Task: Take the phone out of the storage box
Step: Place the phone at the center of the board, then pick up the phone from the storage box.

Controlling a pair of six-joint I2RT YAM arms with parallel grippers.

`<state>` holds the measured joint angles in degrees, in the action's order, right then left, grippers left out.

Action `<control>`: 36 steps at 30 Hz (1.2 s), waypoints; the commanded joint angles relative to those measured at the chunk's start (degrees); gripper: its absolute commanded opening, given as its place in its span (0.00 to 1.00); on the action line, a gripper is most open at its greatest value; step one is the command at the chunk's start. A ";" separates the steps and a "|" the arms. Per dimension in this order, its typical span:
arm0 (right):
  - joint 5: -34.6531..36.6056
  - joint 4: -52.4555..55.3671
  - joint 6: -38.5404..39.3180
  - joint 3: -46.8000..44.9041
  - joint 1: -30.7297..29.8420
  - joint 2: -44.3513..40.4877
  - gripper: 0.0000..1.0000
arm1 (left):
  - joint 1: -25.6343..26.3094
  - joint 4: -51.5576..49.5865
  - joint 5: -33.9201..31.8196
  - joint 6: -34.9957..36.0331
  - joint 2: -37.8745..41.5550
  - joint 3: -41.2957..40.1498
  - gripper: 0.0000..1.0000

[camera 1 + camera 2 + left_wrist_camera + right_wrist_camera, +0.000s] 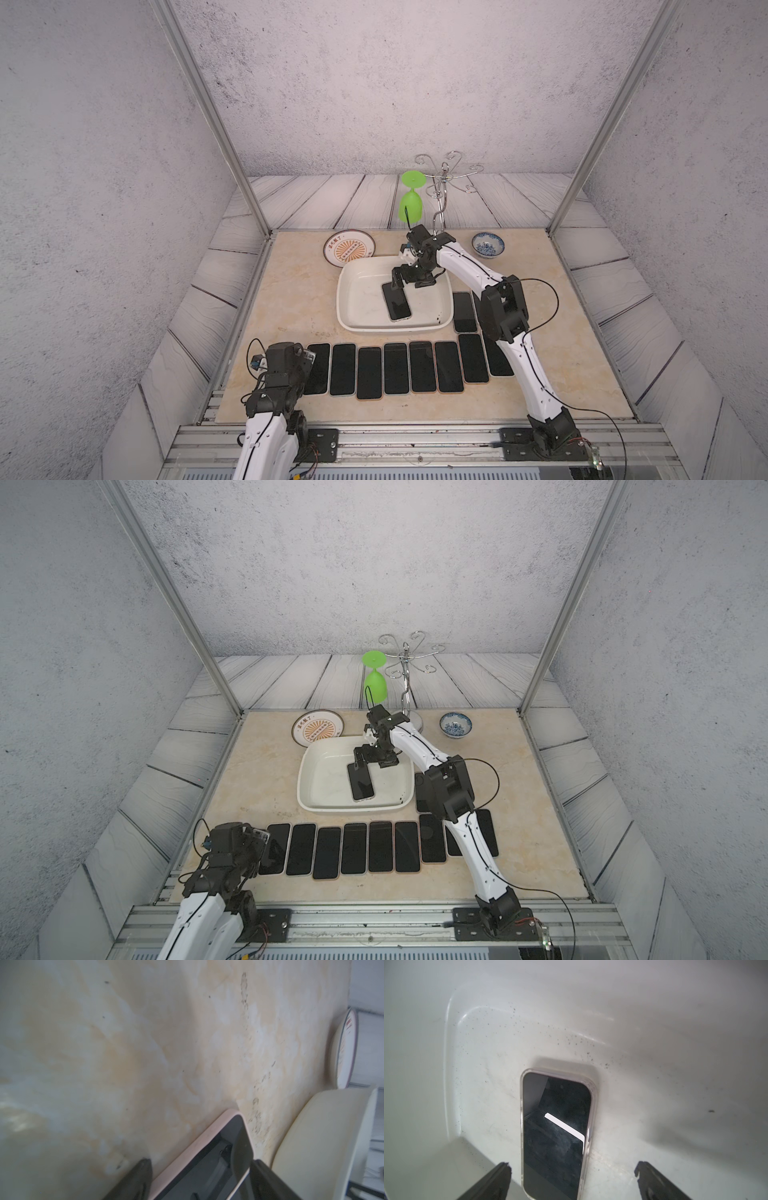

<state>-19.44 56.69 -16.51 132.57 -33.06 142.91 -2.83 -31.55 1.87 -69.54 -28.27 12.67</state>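
Right gripper (572, 1164) wide astride phone (556, 1126); long axis front-back in storage box (347, 299).

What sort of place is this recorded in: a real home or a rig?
Most likely a staged robot test booth: aluminium frame posts edge printed wall panels, the left arm and right arm are mounted on a metal rail, and phones line the marble-look tabletop.

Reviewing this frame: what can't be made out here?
Left gripper: hidden under the left arm in both top views; the left wrist view's edge cuts its fingers, so contact with the pink-cased phone is unclear.
Rightmost row phone: partly behind the right arm in both top views.
Plate lettering: too small in both top views.
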 commanded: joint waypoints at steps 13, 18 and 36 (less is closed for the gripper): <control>-17.88 -11.92 -9.00 -10.34 6.29 2.69 0.99 | 12.88 10.37 13.66 21.92 -32.08 34.25 0.81; -25.36 -15.28 -9.92 -17.25 8.17 -0.25 0.99 | 18.27 12.67 24.49 22.00 -51.38 44.88 0.68; -9.06 -3.54 -1.70 -19.29 3.62 -5.02 0.99 | 21.07 24.14 23.36 15.50 -59.07 42.32 0.81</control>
<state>-38.54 42.98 -18.79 113.86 -26.37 137.25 18.04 -10.90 26.65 -53.32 -90.85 55.37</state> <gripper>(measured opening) 0.993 0.803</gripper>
